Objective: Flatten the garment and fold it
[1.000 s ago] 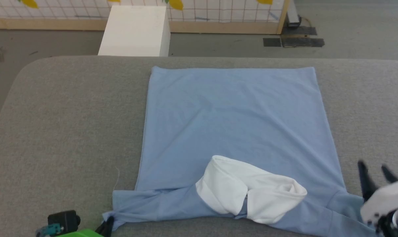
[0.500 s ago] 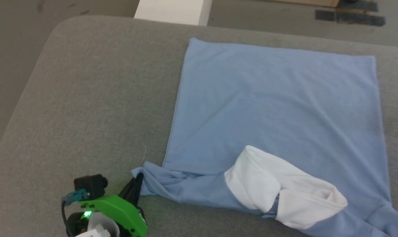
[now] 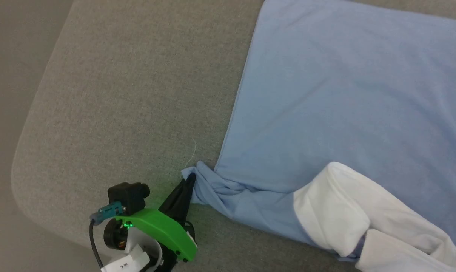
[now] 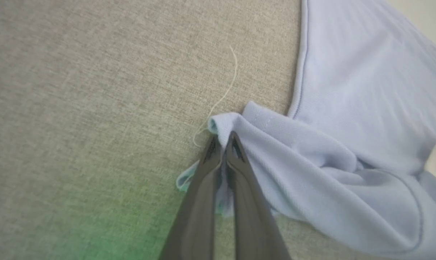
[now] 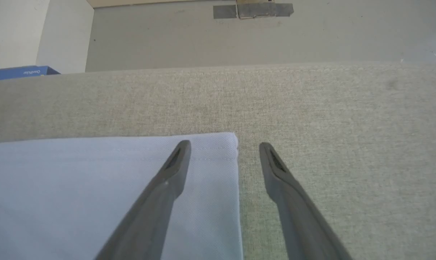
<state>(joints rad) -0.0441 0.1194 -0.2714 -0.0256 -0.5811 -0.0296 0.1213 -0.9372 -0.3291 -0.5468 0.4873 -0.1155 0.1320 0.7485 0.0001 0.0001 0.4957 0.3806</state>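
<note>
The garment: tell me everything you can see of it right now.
The garment is a light-blue soft knit with a white part bunched at its near edge. Its body lies flat on the grey padded surface. The left gripper is shut on a twisted blue corner; the open right gripper straddles another corner's edge.

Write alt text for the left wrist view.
The left gripper is shut on a bunched corner of the large light-blue soft knit garment, which spreads to the right of the view over a grey woven fabric surface. A loose pale thread curls across the surface up from the pinched corner.
</note>
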